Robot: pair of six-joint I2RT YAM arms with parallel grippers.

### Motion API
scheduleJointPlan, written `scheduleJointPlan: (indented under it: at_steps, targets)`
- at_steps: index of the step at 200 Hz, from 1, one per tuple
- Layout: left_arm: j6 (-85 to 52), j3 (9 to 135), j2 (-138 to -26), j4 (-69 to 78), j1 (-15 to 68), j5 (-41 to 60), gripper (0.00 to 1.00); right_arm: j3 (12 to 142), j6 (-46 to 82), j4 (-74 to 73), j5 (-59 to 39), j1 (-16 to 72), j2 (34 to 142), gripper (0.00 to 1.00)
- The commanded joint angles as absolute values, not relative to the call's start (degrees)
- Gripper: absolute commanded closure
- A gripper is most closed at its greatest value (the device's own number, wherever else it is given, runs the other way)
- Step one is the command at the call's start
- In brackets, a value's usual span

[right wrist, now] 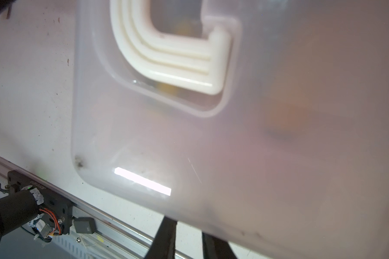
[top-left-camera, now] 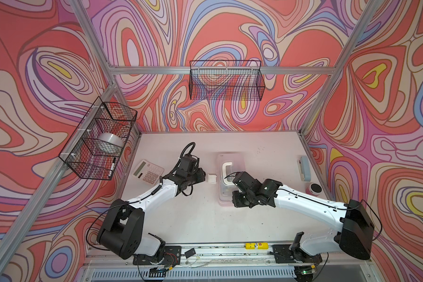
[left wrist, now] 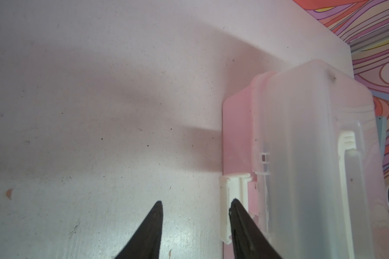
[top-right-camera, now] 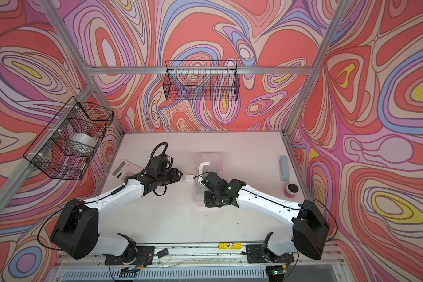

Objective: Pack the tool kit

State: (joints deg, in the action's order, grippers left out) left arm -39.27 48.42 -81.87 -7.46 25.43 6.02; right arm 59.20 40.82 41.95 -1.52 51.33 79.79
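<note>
Surveying the surface: white counter [top-left-camera: 195,214], scuffed and flecked with dark specks. Walls [top-left-camera: 230,29] are printed with red, pink, lilac, blue and yellow swirls and framed by aluminium rails [top-left-camera: 156,70]. A black wire basket [top-left-camera: 226,80] hangs on the far wall. A second basket [top-left-camera: 98,139] on the left wall holds a tape roll [top-left-camera: 108,141] and a marker [top-left-camera: 112,167].

The tool kit [top-left-camera: 235,157] lies mid-counter with its lid down and the white handle [top-left-camera: 226,168] flat on top. Its white latch [left wrist: 234,186] is swung out on the left side.

The left claw [left wrist: 195,201] is moderately wide and holds nothing; one fingertip [left wrist: 235,203] is at the latch.

The right claw [top-left-camera: 236,199] is over the kit's near end. Its fingers [right wrist: 166,233] stand narrow with their tips hidden by the lid edge, so I cannot tell if it grips.

The calculator [top-left-camera: 147,171] sits at left. The stapler [top-left-camera: 304,168] and a pink pot [top-left-camera: 315,189] sit at right.

A yellow labelled item [top-left-camera: 257,245] lies on the near rail; its print is too small to read.
</note>
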Motion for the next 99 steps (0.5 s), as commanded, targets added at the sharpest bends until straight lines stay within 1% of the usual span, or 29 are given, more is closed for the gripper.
scheduleJointPlan:
  at_steps: [1,10,23,50,76,99]
  targets:
    - [-39.93,47.30,-81.96,-6.01,25.05,6.25,0.51,63.76,36.16,40.87,-3.91,51.06,77.26,0.78]
    - [-39.99,47.12,-82.00,-5.80,24.96,6.41,0.51,65.32,35.19,40.76,-5.08,51.06,77.33,0.77]
    - [-39.92,47.12,-82.00,-5.57,24.88,6.79,0.51,68.40,34.51,41.73,-3.46,51.06,78.60,0.77]
    - [-40.34,46.49,-82.09,-3.83,24.87,7.93,0.51,75.08,32.48,43.36,1.77,50.47,85.48,0.76]
    - [-40.43,46.05,-82.30,-2.31,24.92,8.64,0.51,79.04,31.40,41.40,4.85,50.10,90.88,0.76]
    - [-40.43,46.71,-83.39,-1.89,24.87,10.03,0.51,81.84,31.03,42.82,11.31,49.32,95.14,0.76]
